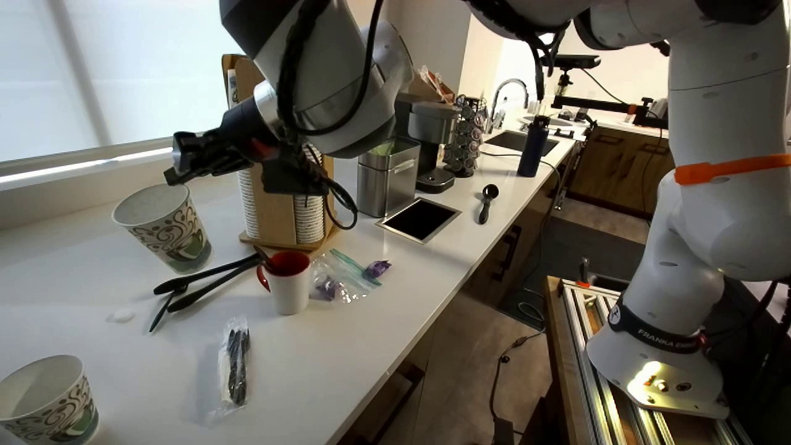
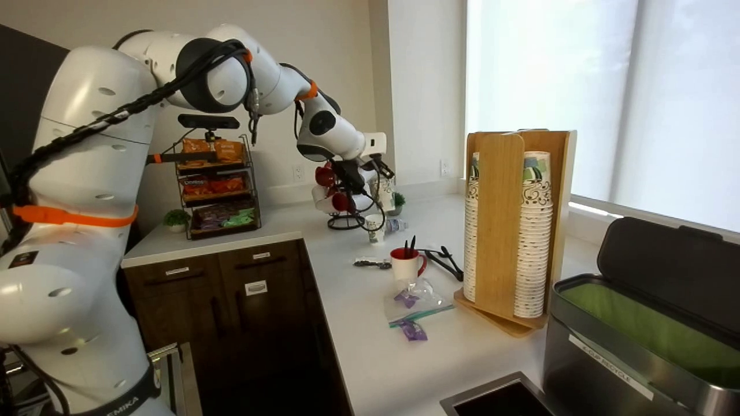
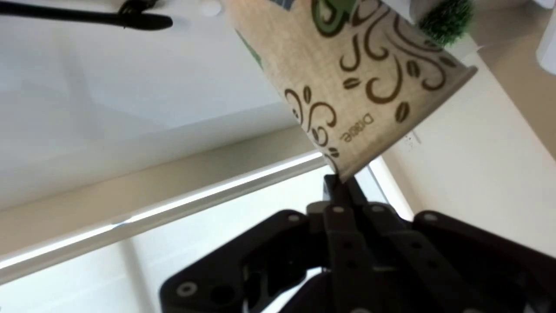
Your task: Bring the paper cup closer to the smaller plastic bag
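In an exterior view, white countertop (image 1: 296, 371), window (image 1: 123, 74); two loose paper cups (image 1: 65, 411) left, two plastic bags (image 1: 347, 277) lower centre-left. In an exterior view, one snack rack (image 2: 224, 232) upper left. Wrist view: gripper (image 3: 341, 183) pinches one cup (image 3: 347, 82), upper right.

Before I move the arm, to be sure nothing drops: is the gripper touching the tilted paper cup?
Touching. The wrist view shows the gripper pinching the tilted paper cup at its rim, with no gap between them.
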`<action>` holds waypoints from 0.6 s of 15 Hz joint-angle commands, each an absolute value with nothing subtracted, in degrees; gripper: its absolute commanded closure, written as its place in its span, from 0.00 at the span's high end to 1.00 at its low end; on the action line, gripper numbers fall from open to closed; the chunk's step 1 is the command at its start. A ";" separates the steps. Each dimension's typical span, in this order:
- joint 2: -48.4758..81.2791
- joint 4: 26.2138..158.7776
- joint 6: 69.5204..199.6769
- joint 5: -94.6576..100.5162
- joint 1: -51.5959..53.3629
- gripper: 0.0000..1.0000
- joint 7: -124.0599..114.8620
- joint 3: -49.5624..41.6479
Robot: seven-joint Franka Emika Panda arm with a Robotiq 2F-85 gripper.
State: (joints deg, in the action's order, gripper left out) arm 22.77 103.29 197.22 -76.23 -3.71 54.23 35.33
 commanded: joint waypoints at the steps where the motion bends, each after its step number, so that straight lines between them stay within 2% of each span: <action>1: 24.16 102.96 206.11 -66.75 7.80 0.01 42.15 25.24; 2: 24.74 103.75 208.28 -64.84 9.35 0.01 39.38 23.78; 3: 27.55 102.64 212.63 -66.61 4.59 0.01 43.18 30.60; 9: 27.50 103.65 211.56 -67.90 6.36 0.03 42.83 28.50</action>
